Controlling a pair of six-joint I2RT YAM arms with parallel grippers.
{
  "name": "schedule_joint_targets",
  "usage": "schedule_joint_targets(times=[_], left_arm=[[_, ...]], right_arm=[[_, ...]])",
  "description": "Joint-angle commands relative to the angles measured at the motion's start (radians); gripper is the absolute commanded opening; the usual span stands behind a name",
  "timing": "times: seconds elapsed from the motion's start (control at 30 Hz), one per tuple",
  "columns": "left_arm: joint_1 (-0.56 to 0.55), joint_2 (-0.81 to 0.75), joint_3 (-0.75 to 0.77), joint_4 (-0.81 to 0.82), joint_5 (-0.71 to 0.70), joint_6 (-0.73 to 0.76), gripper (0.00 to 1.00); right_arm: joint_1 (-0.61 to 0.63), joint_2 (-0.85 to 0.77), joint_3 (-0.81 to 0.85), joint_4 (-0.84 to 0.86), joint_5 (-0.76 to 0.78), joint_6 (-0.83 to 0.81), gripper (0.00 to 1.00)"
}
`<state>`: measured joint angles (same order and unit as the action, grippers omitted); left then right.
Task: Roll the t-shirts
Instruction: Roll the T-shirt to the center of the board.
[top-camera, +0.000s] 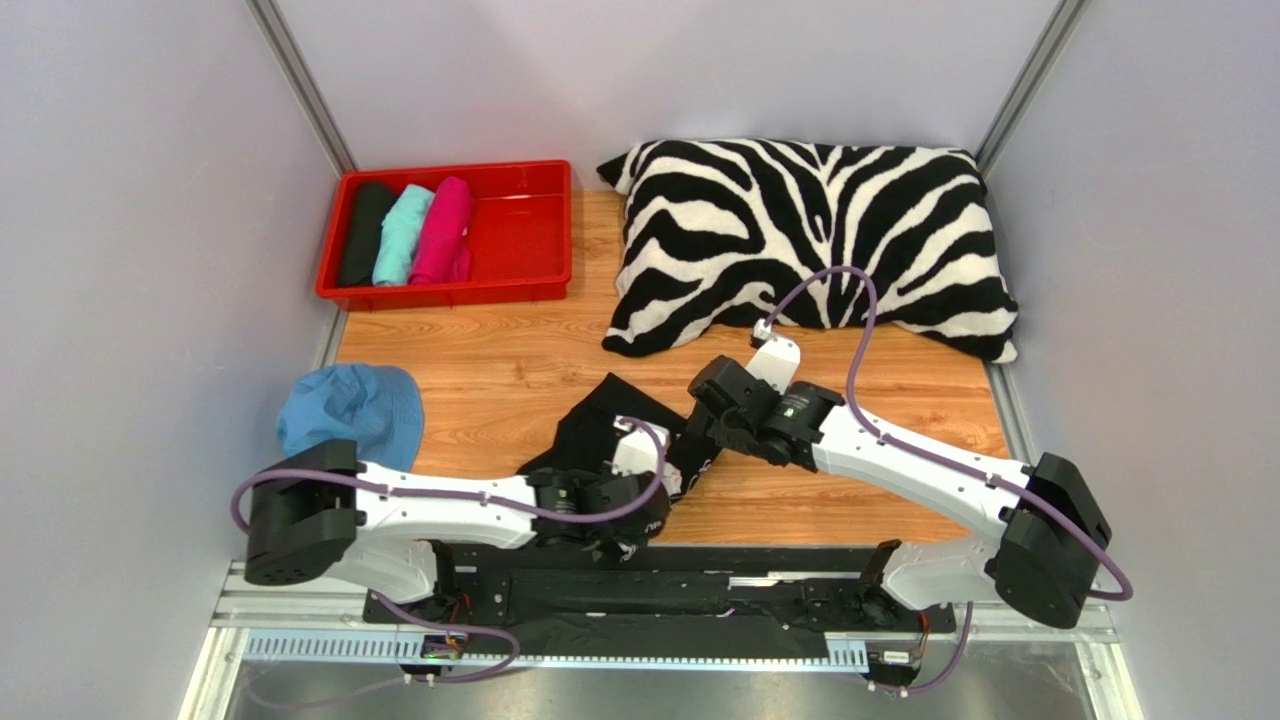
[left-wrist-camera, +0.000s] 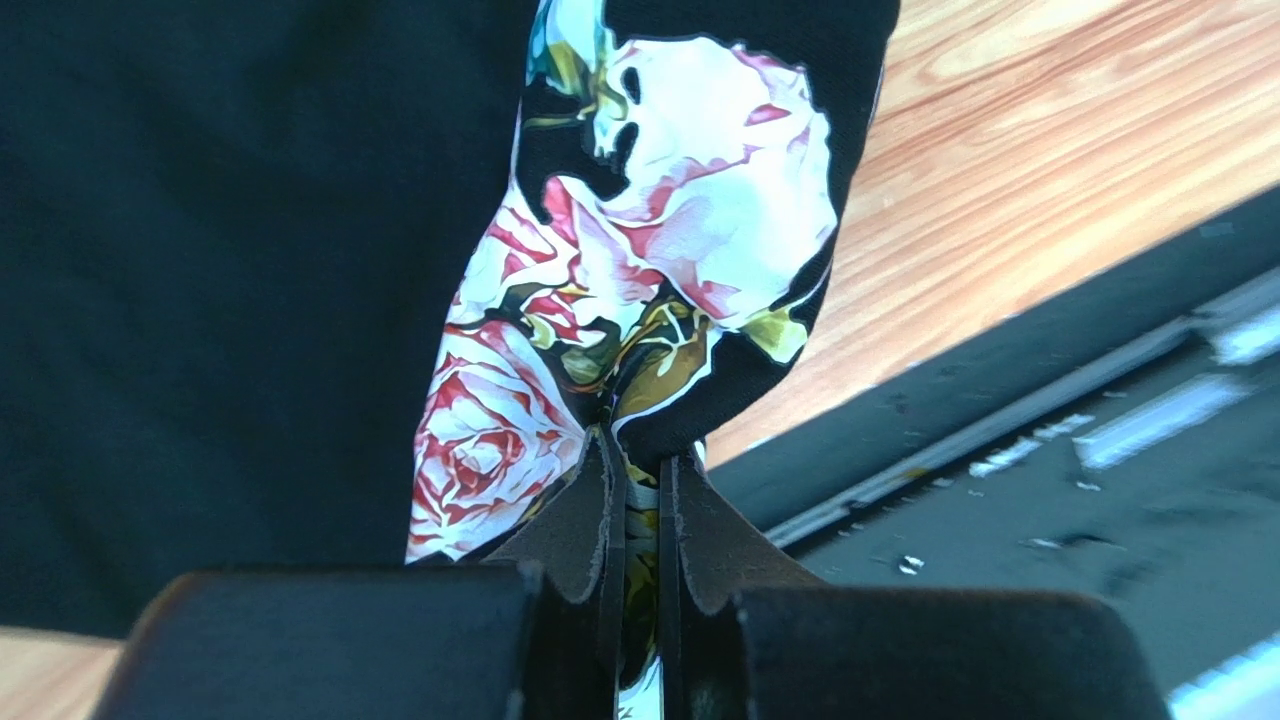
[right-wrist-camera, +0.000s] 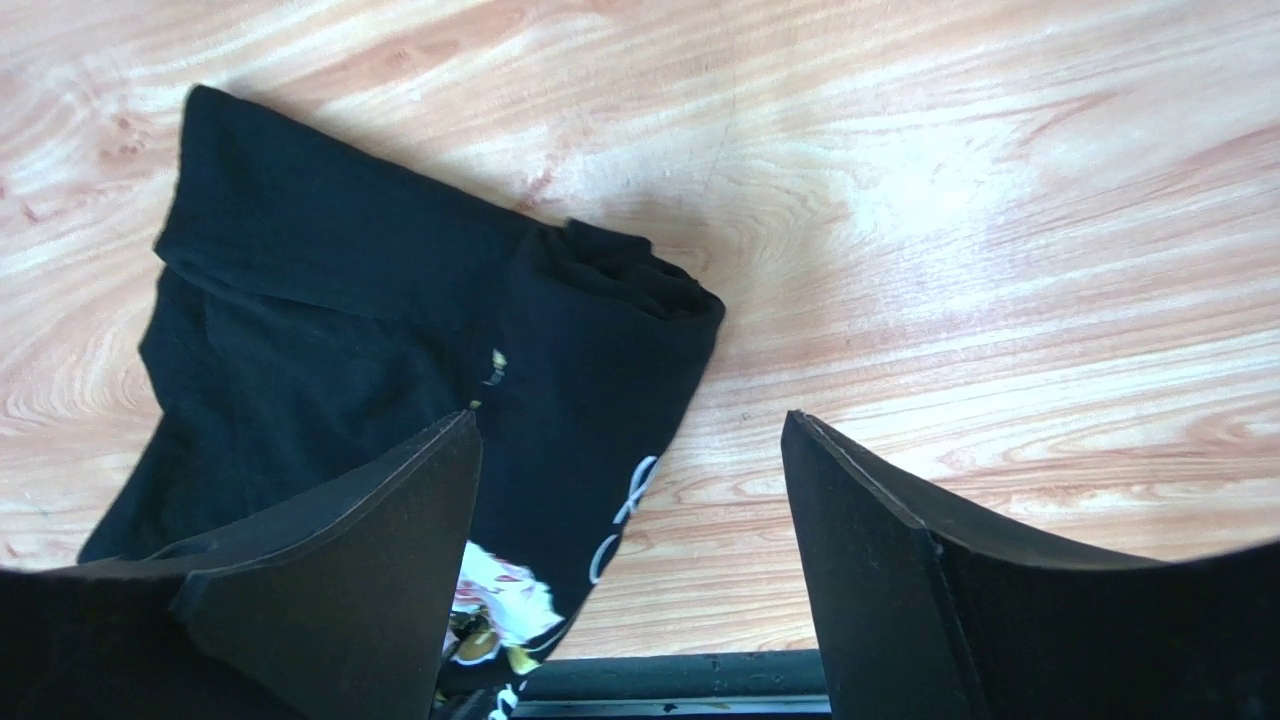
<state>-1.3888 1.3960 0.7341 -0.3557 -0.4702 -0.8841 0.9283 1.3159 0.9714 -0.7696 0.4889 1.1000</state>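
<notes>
A black t-shirt (top-camera: 601, 425) with a rose print (left-wrist-camera: 691, 195) lies partly folded on the wooden table near the front edge. My left gripper (left-wrist-camera: 639, 450) is shut on the shirt's printed edge, near the table's front rail; in the top view it is at the shirt's near right corner (top-camera: 657, 483). My right gripper (right-wrist-camera: 628, 420) is open and empty, hovering above the shirt's right side (right-wrist-camera: 346, 345), with a rolled fold (right-wrist-camera: 624, 278) ahead of it. Three rolled shirts, black (top-camera: 364, 233), teal (top-camera: 403, 233) and pink (top-camera: 445, 228), lie side by side in the red tray (top-camera: 519, 285).
A zebra-striped pillow (top-camera: 812, 240) fills the back right of the table. A light blue cap (top-camera: 353, 413) lies at the front left. The black mounting rail (top-camera: 676, 570) runs along the near edge. Grey walls close in on both sides.
</notes>
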Motion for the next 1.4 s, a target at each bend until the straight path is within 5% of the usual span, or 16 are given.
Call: schedule_joint_targets(times=[0.0,0.33,0.7,0.83,0.9,1.0,1.03,1.37], left_arm=[[0.069,-0.110,-0.133,0.213,0.260,-0.113,0.03],[0.255,-0.275,-0.366,0.411,0.505,-0.283,0.03],[0.338,-0.316,-0.420,0.449,0.622,-0.306,0.03],[0.338,-0.279,-0.407,0.465,0.653,-0.279,0.04],[0.340,-0.269,-0.382,0.446,0.671,-0.244,0.07],[0.340,-0.296,-0.325,0.373,0.632,-0.198,0.39],[0.338,-0.307,-0.315,0.360,0.607,-0.181,0.42],[0.399,-0.347,-0.220,0.178,0.473,-0.213,0.37]], right_arm=[[0.010,-0.053,-0.101,0.177,-0.038,-0.014,0.78],[0.093,-0.021,-0.155,0.286,-0.006,0.012,0.80],[0.095,0.161,-0.126,0.369,-0.016,0.026,0.76],[0.095,0.233,-0.073,0.330,-0.016,0.020,0.61],[0.095,0.262,-0.042,0.296,-0.010,0.009,0.41],[0.095,0.253,-0.039,0.207,0.042,-0.014,0.10],[0.095,0.246,-0.045,0.184,0.065,-0.023,0.06],[0.095,0.131,-0.109,0.093,0.157,-0.032,0.04]])
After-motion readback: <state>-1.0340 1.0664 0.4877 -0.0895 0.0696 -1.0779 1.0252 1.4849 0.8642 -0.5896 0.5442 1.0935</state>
